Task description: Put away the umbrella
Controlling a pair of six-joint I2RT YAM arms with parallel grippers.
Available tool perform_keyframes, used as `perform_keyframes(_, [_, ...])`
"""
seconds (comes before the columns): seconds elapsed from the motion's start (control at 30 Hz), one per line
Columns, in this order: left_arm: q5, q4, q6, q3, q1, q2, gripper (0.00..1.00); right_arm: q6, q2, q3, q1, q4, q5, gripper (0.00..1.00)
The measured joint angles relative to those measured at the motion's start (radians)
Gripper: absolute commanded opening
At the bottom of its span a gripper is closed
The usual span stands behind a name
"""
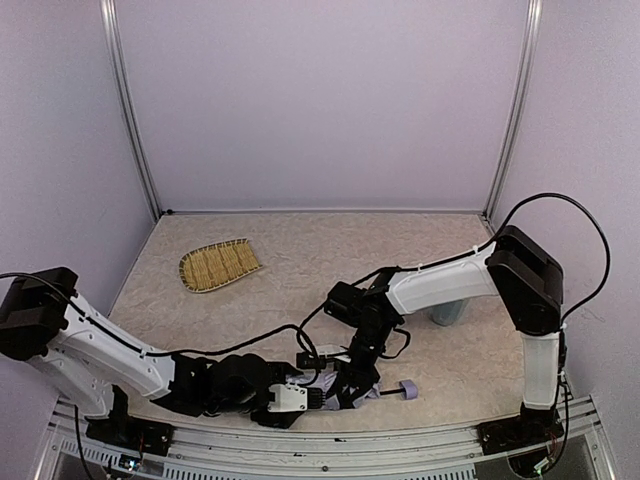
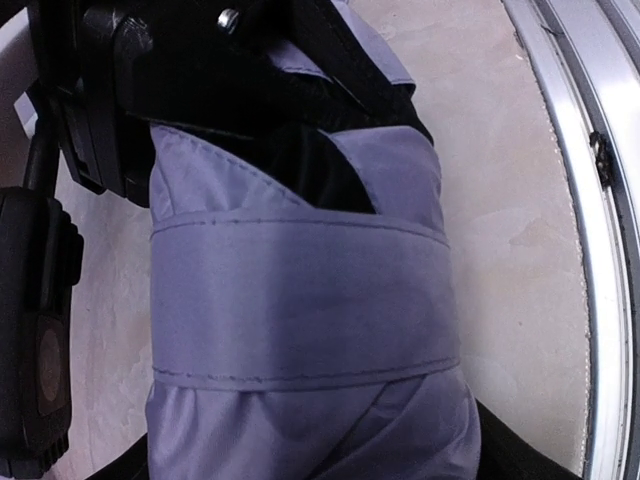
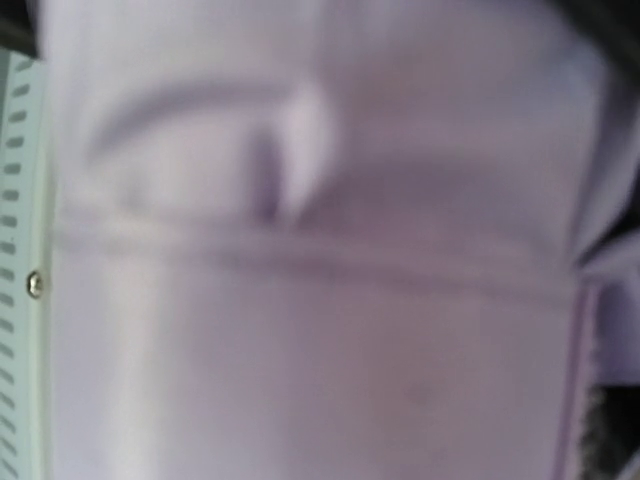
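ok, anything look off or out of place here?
Nothing stands out. The umbrella lies furled at the near edge of the table, with its strap wrapped round it. The woven straw tray sits flat, far left. Nothing spilled.

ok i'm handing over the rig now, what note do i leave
Left gripper: open, astride the umbrella.
Right gripper: seems shut on the umbrella.
Umbrella: folded, lying by the table's near edge, handle to the right.
Done: strap wrapped round the folds.
Left to do: strap fastening not visible; check it, then release.
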Motion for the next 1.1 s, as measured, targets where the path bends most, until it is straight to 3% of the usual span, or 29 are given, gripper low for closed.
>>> perform_keyframes(0.23, [0.059,-0.112,-0.031,0.105,0.027,0.070,0.61,0.007,-0.007,-0.006,-0.010,-0.006,-0.007,0.00])
perform_keyframes(0.57, [0.131,-0.248,-0.047,0.273,0.057,0.184,0.23,0.007,-0.058,-0.050,-0.040,-0.053,0.050,0.00])
perform_keyframes(0.67, [0.141,-0.260,-0.053,0.288,0.063,0.195,0.02,0.008,-0.066,-0.053,-0.040,-0.056,0.067,0.00])
perform_keyframes(0.73, [0.140,-0.269,-0.053,0.298,0.064,0.201,0.00,0.010,-0.070,-0.055,-0.040,-0.057,0.075,0.01])
perform_keyframes(0.8, [0.134,-0.271,-0.053,0.310,0.064,0.210,0.00,0.010,-0.077,-0.059,-0.042,-0.059,0.089,0.11])
perform_keyframes(0.93, [0.108,-0.244,-0.054,0.310,0.063,0.219,0.00,0.013,-0.095,-0.070,-0.046,-0.052,0.117,0.42])
perform_keyframes(0.97, [0.092,-0.227,-0.056,0.304,0.061,0.220,0.00,0.020,-0.100,-0.074,-0.047,-0.048,0.129,0.46])
perform_keyframes(1.0, [0.078,-0.203,-0.057,0.293,0.060,0.220,0.00,0.033,-0.106,-0.078,-0.047,-0.043,0.135,0.56])
perform_keyframes(1.07, [0.047,-0.175,-0.061,0.282,0.056,0.221,0.00,0.056,-0.125,-0.085,-0.049,-0.029,0.156,0.62])
perform_keyframes(1.1, [0.034,-0.166,-0.066,0.278,0.056,0.222,0.00,0.071,-0.135,-0.088,-0.050,-0.020,0.173,0.87])
